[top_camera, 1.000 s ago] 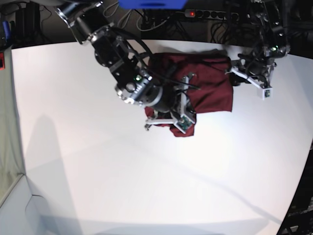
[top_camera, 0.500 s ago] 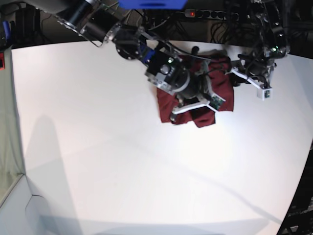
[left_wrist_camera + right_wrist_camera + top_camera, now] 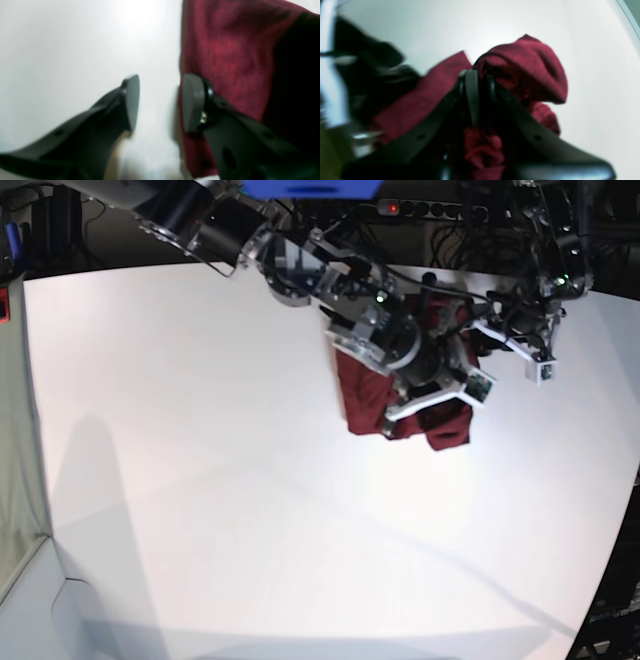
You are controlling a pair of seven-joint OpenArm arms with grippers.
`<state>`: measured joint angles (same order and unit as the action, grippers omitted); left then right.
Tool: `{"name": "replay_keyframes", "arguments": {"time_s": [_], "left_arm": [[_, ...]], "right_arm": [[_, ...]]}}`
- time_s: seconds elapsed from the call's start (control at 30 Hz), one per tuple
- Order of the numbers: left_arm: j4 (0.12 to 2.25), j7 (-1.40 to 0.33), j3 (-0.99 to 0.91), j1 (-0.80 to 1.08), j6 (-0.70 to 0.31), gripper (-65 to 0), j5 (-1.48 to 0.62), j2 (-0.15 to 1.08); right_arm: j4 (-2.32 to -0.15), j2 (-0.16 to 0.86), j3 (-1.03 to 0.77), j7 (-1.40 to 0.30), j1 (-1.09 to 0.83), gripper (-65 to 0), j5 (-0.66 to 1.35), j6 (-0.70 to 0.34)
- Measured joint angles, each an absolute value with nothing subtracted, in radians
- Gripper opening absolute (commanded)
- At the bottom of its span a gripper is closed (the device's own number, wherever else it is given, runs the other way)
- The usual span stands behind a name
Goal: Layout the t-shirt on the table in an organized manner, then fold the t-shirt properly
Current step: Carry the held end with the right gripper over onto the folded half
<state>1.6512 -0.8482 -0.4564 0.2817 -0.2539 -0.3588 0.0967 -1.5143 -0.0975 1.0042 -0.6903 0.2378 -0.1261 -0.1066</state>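
base view: right jaws clenched on t-shirt [image 3: 362, 392]; left jaws released beside its edge.

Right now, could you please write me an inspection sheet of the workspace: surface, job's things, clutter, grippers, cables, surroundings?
Surface: white table, bare apart from the garment.
Job's things: maroon t-shirt bunched in a heap near the far edge, not laid out flat.
Clutter: nothing seen.
Grippers: right gripper shut on a fold of the t-shirt; left gripper open, one pad over the shirt's edge, nothing between the pads.
Cables: bundles behind the table; a wire runs along the left arm.
Surroundings: power strip with a red light, dark background, a blue object at the top.
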Motion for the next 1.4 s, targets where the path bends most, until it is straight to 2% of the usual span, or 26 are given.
{"name": "replay_keyframes", "arguments": {"time_s": [0.33, 0.93, 1.23, 1.3, 1.4], "left_arm": [[1.651, -0.847, -0.457, 0.284, -0.253, -38.0, -0.363, 0.096], [1.651, -0.849, -0.458, 0.282, -0.254, -38.0, -0.362, 0.097], [1.651, -0.849, -0.458, 0.282, -0.254, -38.0, -0.362, 0.097], [1.651, -0.849, -0.459, 0.282, -0.254, -38.0, -0.363, 0.099], [1.651, -0.849, -0.46, 0.281, -0.254, -38.0, -0.359, 0.099]], "right_arm": [[-1.404, -0.134, 1.057, -0.672, 0.243, -65.0, -0.123, -0.107], [-1.36, -0.136, 1.056, -0.676, 0.271, -64.5, -0.124, -0.107], [-1.388, -0.134, 1.056, -0.676, 0.268, -36.1, -0.124, -0.107], [-1.434, -0.131, 1.056, -0.656, 0.262, -33.1, -0.133, -0.106], [-1.52, -0.141, 1.042, -0.59, 0.229, -32.1, -0.125, -0.106]]}}
